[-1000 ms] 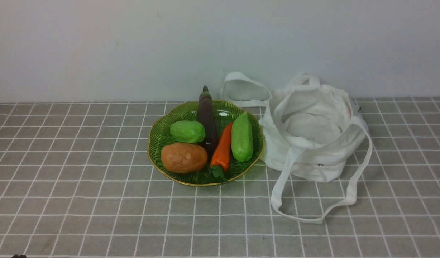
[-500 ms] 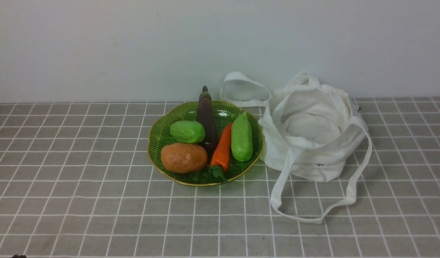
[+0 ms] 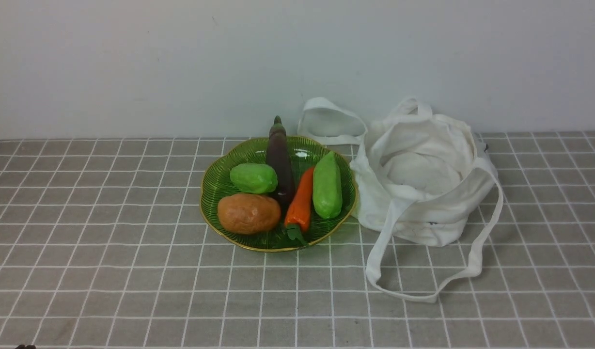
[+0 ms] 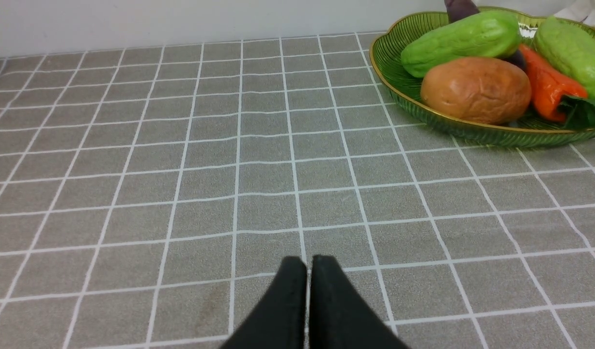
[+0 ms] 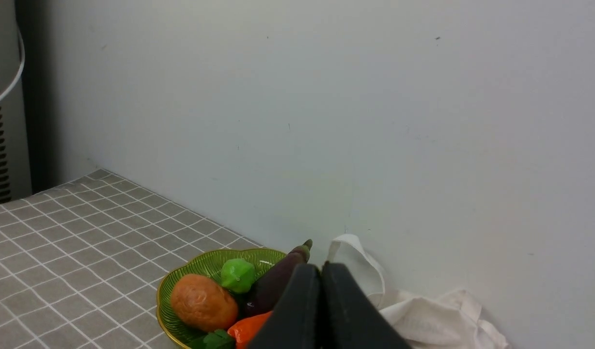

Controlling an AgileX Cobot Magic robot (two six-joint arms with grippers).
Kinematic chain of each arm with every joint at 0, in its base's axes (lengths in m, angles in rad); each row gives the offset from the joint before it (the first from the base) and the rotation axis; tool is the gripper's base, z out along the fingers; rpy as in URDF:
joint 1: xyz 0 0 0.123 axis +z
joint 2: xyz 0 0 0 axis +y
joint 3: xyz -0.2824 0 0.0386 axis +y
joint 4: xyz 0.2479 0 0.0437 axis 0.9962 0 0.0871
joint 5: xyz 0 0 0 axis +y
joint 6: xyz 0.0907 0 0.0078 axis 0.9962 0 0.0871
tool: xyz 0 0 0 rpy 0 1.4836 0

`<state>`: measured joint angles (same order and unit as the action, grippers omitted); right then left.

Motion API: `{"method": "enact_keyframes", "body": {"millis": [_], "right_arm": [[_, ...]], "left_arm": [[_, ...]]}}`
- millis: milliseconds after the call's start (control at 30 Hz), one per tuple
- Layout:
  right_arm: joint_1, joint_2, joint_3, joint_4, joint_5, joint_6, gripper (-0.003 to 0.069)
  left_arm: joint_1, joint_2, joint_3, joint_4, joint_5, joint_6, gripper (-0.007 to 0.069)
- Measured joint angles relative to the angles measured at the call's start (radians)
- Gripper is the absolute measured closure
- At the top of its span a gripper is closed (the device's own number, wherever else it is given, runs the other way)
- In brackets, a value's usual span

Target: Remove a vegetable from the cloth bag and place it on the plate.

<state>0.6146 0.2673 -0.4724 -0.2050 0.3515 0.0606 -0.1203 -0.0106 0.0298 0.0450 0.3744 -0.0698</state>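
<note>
Jaws on both arms are pressed together with nothing between them. My left gripper (image 4: 308, 264) hangs low over the bare checked tablecloth (image 4: 181, 169), well apart from the plate (image 4: 389, 63). I read that as a parked pose, out of the working arm's way. My right gripper (image 5: 320, 271) is raised and points almost level toward the wall above the plate and the cloth bag (image 5: 423, 320) from some way back. It is empty as well, so nothing is being carried. Neither arm shows in the front view.

Moving outward, the vegetable (image 3: 327, 185) lies in the plate along the side nearest the bag, tapered end toward the wall, just beside the orange carrot (image 3: 301, 201). That is the short way from the bag's mouth, which would explain why it lies on that side. Its twin (image 3: 253, 178) lies in the plate's left half, behind the brown potato (image 3: 248, 213). A dark eggplant (image 3: 279, 157) runs between the two halves and pokes over the back rim.

The bag slumps just beside the plate's right rim, perhaps touching it. Its mouth is open upward and one strap (image 3: 477, 261) loops forward on the cloth. I see only white fabric inside, though the folds hide the bottom. My judgement is that the placing is done and both arms stand clear.
</note>
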Motion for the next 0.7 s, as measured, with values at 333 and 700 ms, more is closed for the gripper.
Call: {"method": "enact_keyframes", "body": {"millis": [333,700], "right_arm": [[0.0,0.0,0.0,0.0,0.0,0.0,0.0673],[-0.001,-0.012,0.059,0.028,-0.008,-0.003,0.0673]], "left_arm": [[0.0,0.0,0.0,0.0,0.0,0.0,0.0629],[0.0,0.0,0.0,0.0,0.0,0.0,0.0629]]}}
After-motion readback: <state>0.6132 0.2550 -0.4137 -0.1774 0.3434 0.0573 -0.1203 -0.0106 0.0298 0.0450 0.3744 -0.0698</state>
